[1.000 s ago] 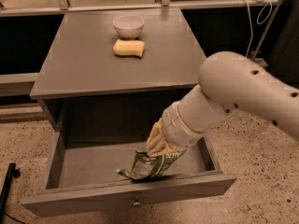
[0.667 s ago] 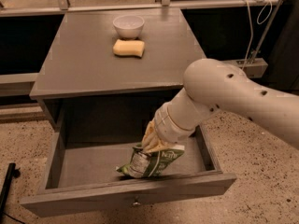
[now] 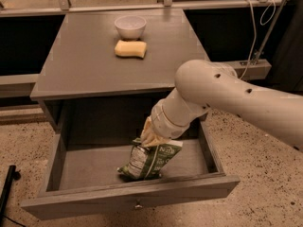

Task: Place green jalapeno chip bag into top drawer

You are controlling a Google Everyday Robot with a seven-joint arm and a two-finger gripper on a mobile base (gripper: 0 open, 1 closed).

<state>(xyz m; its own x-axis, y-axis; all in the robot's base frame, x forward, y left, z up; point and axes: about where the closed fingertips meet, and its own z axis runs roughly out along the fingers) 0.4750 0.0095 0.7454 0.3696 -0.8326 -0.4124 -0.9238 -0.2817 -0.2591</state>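
Pincer [image 3: 150,136] meets the top of the green jalapeno chip bag [image 3: 151,163], resting in the open top drawer [image 3: 189,187]; its grip I cannot tell. Next: let go, lift clear.

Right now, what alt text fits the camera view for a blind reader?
The gripper of a white robot arm meets the top edge of a crinkly green chip bag leaning inside the open grey wooden top drawer. A small white bowl and a yellow sponge sit on the cabinet top behind.
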